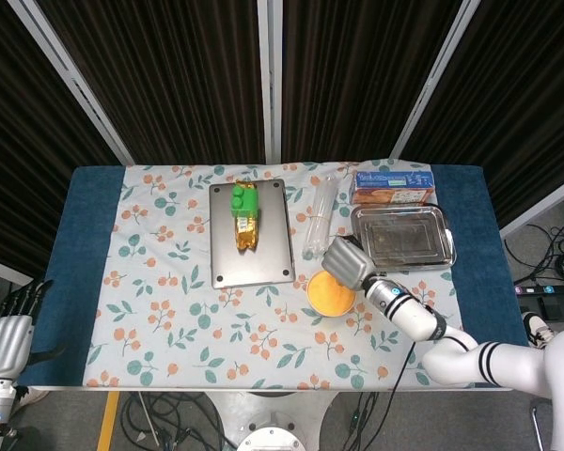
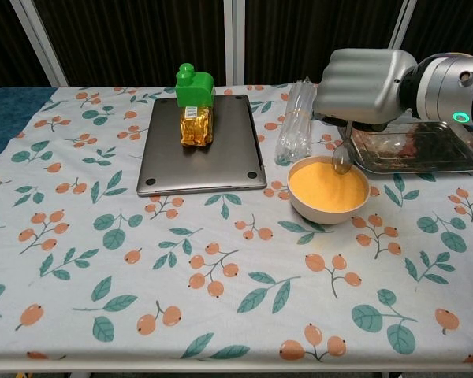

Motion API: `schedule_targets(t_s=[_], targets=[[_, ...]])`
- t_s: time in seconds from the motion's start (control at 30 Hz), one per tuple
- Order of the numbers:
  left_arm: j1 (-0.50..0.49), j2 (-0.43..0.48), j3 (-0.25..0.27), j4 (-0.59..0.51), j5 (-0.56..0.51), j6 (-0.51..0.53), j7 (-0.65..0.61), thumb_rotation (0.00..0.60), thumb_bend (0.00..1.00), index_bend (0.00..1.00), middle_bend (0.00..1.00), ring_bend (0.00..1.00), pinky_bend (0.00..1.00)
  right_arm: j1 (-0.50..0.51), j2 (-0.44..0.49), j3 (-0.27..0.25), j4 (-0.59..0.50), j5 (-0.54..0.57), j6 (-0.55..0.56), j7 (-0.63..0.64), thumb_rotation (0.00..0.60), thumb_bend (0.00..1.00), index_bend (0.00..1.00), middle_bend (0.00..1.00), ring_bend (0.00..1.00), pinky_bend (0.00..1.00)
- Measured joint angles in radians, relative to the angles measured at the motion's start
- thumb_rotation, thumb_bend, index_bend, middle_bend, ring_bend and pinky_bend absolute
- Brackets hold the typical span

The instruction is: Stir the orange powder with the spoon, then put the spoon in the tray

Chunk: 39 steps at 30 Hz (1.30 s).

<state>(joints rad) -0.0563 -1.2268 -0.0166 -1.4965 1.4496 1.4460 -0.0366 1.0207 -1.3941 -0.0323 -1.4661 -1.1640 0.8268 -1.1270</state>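
A cream bowl of orange powder (image 2: 328, 187) (image 1: 331, 293) stands on the flowered cloth right of centre. My right hand (image 2: 364, 76) (image 1: 346, 262) hangs above the bowl's far side and holds a metal spoon (image 2: 343, 154) pointing down, its bowl just over the powder at the far rim. The steel tray (image 2: 426, 150) (image 1: 403, 237) lies behind and to the right of the bowl, with nothing in it. My left hand (image 1: 4, 340) hangs off the table's left edge, fingers apart, holding nothing.
A grey laptop (image 2: 201, 146) lies closed at centre with a green-capped yellow packet (image 2: 194, 110) on it. A clear plastic bundle (image 2: 296, 118) lies between laptop and tray. A blue snack box (image 1: 391, 187) stands behind the tray.
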Motion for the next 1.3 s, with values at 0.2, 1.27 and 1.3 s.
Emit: schedule_targets(t_s=[0.2, 1.27, 1.3], targets=[[0.003, -0.002, 0.003, 0.006, 0.001, -0.001, -0.01, 0.6, 0.04, 0.1, 0.12, 0.1, 0.13, 0.0, -0.059, -0.017, 0.027, 0.001, 0.045, -0.101, 0.6, 0.42, 0.72, 0.94, 0.91, 0.99], [0.006, -0.01, 0.002, 0.017, 0.01, 0.001, -0.02, 0.6, 0.04, 0.1, 0.12, 0.1, 0.13, -0.047, -0.071, -0.011, -0.055, -0.006, 0.111, -0.085, 0.6, 0.43, 0.76, 0.96, 0.93, 1.0], [0.006, -0.009, 0.002, 0.016, 0.011, 0.001, -0.019, 0.6, 0.04, 0.1, 0.12, 0.1, 0.13, -0.046, -0.068, -0.011, -0.053, -0.005, 0.11, -0.092, 0.6, 0.43, 0.76, 0.95, 0.93, 1.0]])
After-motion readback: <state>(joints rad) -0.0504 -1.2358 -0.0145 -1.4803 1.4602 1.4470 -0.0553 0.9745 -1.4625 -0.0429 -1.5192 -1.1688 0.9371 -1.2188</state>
